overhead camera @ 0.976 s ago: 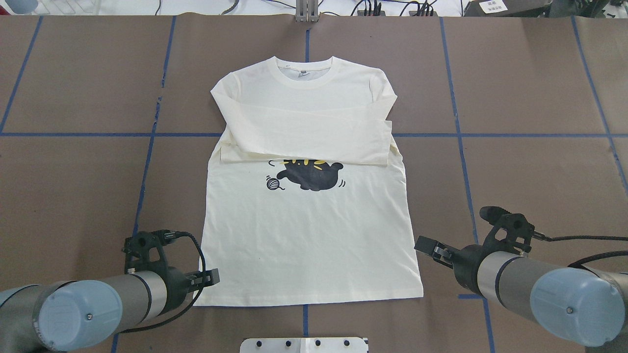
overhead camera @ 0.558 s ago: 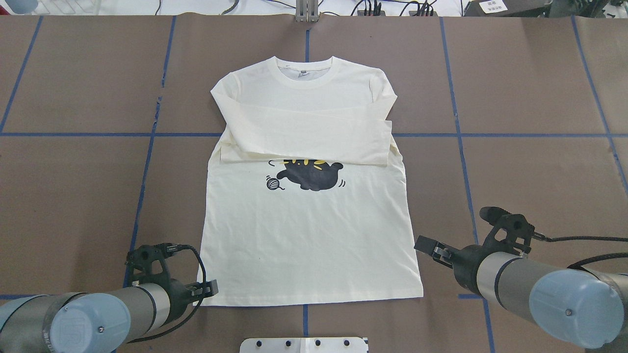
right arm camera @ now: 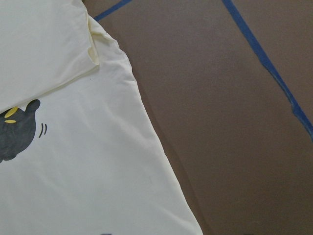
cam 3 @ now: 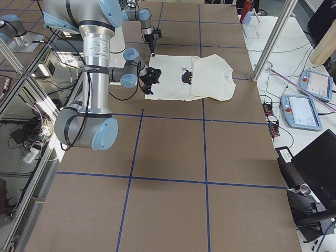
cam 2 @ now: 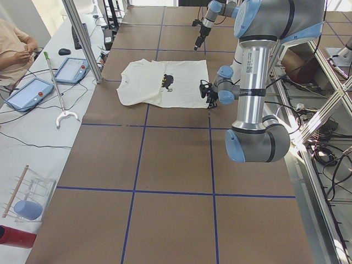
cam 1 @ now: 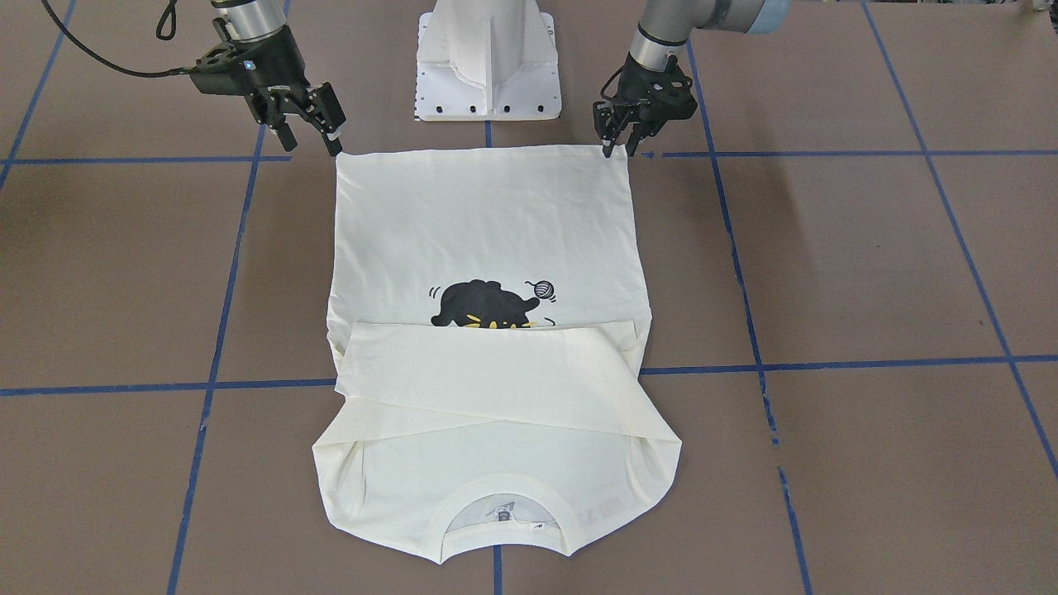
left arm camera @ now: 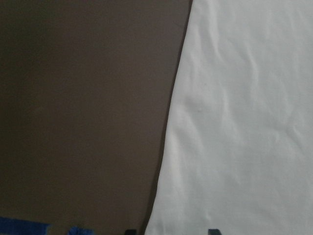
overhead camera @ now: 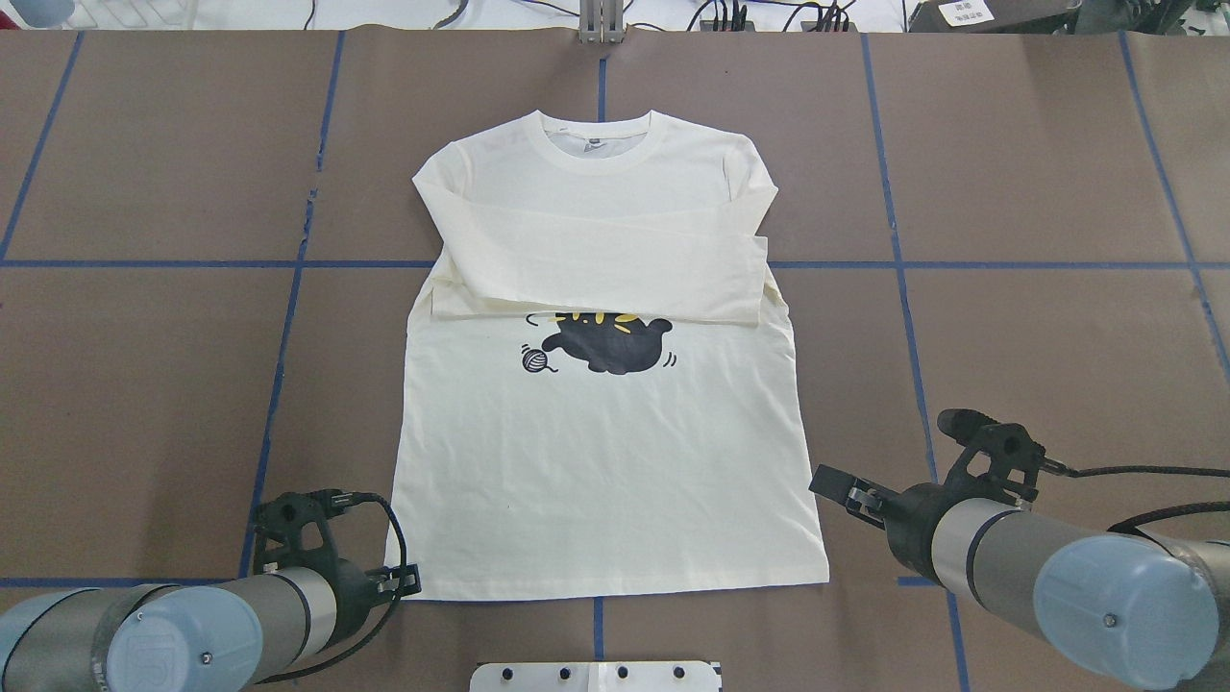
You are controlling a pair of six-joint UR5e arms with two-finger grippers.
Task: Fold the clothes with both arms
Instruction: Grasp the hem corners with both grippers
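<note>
Sees the T-shirt (overhead camera: 605,461) flat on the bench (overhead camera: 1057,173), hem near the pedestal (cam 1: 488,58), sleeves folded in. Finds left gripper (cam 1: 618,145) and right gripper (cam 1: 312,140) open, empty, at hem corners flanking the pedestal; likely about to grasp the hem for the body fold.

Even, bright light; soft shadows.

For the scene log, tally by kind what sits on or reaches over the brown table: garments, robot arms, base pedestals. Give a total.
Long-sleeved T-shirt: 1
Robot arms, the left arm and the right arm: 2
White base pedestal: 1
Total: 4
</note>
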